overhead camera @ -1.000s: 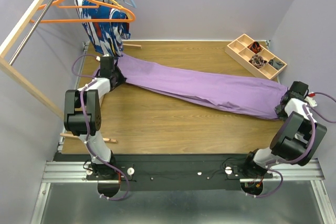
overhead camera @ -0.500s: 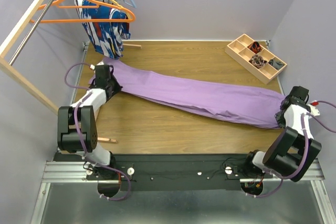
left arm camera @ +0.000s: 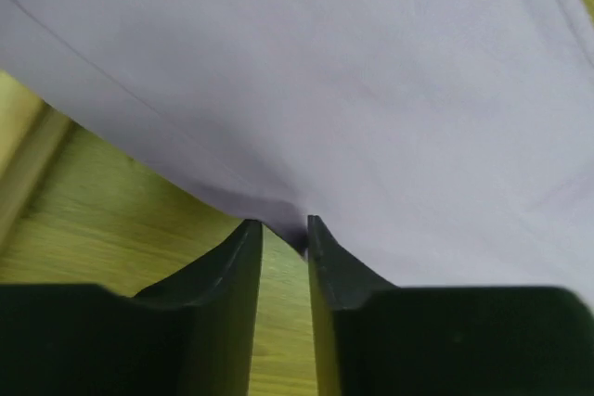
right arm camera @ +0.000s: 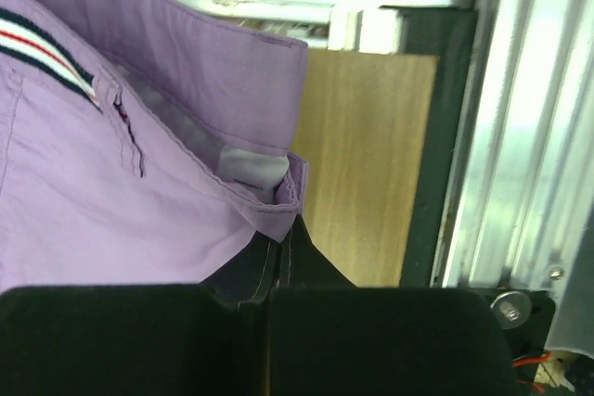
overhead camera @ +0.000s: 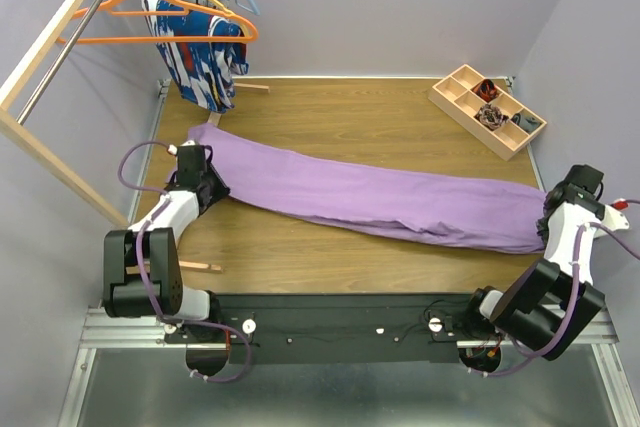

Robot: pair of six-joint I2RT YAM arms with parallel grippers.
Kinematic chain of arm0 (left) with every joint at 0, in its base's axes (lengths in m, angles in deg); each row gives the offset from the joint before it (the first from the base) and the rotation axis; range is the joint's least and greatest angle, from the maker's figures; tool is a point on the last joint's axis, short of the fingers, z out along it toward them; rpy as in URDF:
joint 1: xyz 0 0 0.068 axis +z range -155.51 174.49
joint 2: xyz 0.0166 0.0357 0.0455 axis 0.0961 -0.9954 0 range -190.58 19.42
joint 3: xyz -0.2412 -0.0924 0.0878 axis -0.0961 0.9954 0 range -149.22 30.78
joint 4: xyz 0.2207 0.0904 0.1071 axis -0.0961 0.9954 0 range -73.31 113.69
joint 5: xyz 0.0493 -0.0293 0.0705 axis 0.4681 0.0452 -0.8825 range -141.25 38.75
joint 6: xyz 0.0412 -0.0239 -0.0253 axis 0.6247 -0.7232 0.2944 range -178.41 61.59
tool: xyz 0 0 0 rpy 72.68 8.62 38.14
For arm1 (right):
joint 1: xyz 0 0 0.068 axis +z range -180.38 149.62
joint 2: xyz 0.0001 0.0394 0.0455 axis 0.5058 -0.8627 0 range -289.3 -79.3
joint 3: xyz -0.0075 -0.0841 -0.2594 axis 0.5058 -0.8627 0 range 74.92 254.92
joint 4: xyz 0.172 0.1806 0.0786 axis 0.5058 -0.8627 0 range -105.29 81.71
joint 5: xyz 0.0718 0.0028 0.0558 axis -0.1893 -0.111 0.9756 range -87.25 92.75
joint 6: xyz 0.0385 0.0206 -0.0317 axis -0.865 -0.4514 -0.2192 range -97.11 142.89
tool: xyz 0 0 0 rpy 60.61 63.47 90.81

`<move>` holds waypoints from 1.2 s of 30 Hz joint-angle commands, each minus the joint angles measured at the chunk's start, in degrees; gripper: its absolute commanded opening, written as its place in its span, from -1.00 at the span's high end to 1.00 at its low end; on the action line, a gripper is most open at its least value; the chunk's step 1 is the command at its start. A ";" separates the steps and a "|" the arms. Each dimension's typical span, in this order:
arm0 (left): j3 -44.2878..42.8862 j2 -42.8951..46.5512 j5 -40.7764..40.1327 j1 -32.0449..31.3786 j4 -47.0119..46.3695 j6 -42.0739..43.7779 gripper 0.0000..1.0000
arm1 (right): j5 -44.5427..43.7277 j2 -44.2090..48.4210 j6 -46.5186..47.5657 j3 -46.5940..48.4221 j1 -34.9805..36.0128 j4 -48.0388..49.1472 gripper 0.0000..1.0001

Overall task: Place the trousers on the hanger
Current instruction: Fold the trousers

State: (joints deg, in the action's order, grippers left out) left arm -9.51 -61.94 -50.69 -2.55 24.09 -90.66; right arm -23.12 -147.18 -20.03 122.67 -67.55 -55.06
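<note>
Right pincer [right arm camera: 281, 229] grips the waistband of the trousers [overhead camera: 380, 192], stretched flat across the table [overhead camera: 350, 117]; left pincer [left arm camera: 283, 224], jaws slightly parted, touches the leg end. Hanger [overhead camera: 170, 17] hangs on the rack [overhead camera: 45, 37].

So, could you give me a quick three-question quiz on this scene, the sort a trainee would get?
1. True or false: the trousers already hang on the orange hanger.
2. What does the right gripper pinch? A) the waistband end of the trousers B) a leg hem C) nothing
3. Fill in: the gripper whose jaws stand slightly apart is the ____ one.

Key:
1. False. They lie stretched across the table, and the hanger is up on the rack.
2. A
3. Left. The left gripper shows a narrow gap, at the edge of the cloth.
</note>
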 commanded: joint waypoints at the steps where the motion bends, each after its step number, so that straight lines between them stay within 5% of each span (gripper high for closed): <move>1: -0.49 4.37 -3.37 1.26 0.68 4.64 0.07 | -6.92 0.82 0.20 2.26 -1.42 0.44 0.80; 2: -0.75 4.98 -3.37 1.26 1.04 5.09 -0.09 | -6.13 0.90 0.64 2.52 -1.42 0.44 0.74; 3: -1.01 5.33 -3.37 1.26 1.39 5.44 -0.15 | -4.99 0.90 1.25 2.61 -1.42 0.44 0.07; 4: -1.54 5.77 -3.20 1.26 2.00 5.88 -0.25 | -4.46 0.99 1.52 2.61 -1.42 0.53 -0.29; 7: -2.07 7.88 -2.67 1.08 2.09 6.76 -0.50 | -0.69 1.51 3.89 3.06 -1.42 1.49 -0.60; 14: -5.32 7.36 -2.93 -2.79 1.57 7.64 -0.51 | 10.56 4.94 5.56 1.91 -0.01 4.48 -0.66; 21: -11.03 -2.90 1.79 -12.97 -1.77 6.50 -0.51 | 24.18 7.32 2.76 -3.35 3.59 10.72 -0.66; 36: -15.96 -15.31 4.02 -15.97 -3.00 6.94 -0.51 | 21.21 -6.64 2.84 -11.10 5.87 17.31 -0.67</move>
State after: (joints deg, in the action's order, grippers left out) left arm -24.35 -76.04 -47.13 -18.51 22.34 -84.30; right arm -0.97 -149.41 -17.60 112.55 -62.65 -42.44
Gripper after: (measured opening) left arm 0.754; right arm 0.834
